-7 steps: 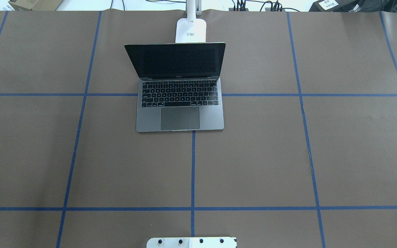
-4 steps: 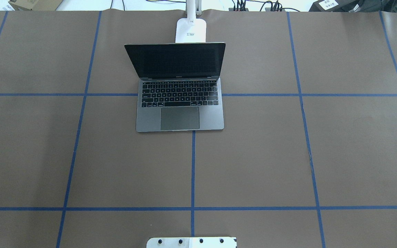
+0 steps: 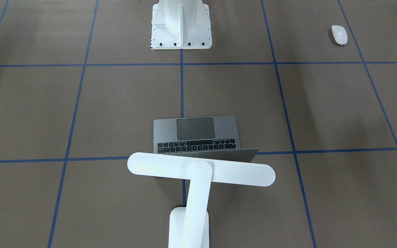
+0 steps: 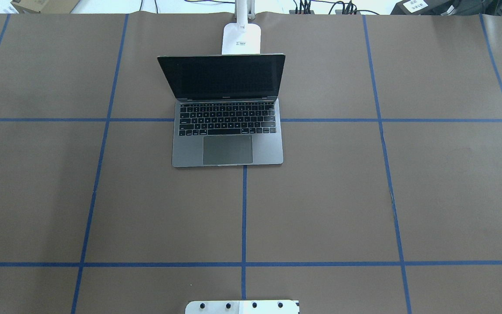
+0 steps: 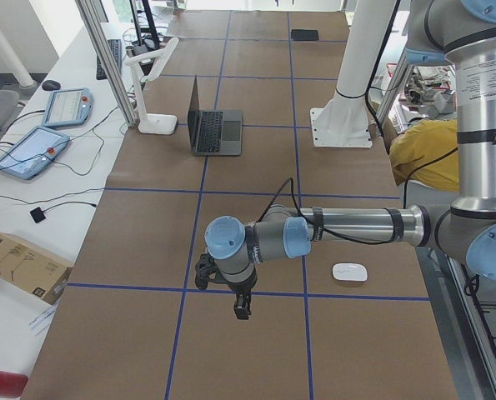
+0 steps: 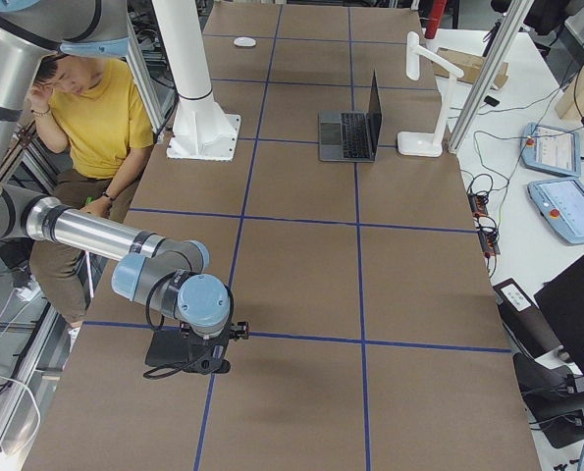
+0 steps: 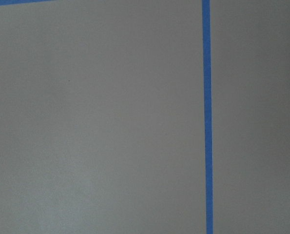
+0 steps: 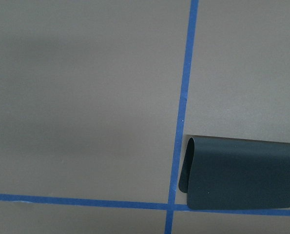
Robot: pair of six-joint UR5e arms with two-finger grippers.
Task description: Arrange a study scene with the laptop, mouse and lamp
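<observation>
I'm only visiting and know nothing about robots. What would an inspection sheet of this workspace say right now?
Surface: brown table cover with a blue tape grid.
Job's things: laptop open, screen dark; lamp standing behind it, bar above the lid; mouse lying apart, on the robot's left side.
Clutter: dark mat with one curled edge.
Grippers: left gripper and right gripper hang over the table; open or shut, cannot tell.
Cables: black cable along the left arm; other cables past the far edge.
Surroundings: seated person in yellow, control tablets, cardboard box.
</observation>
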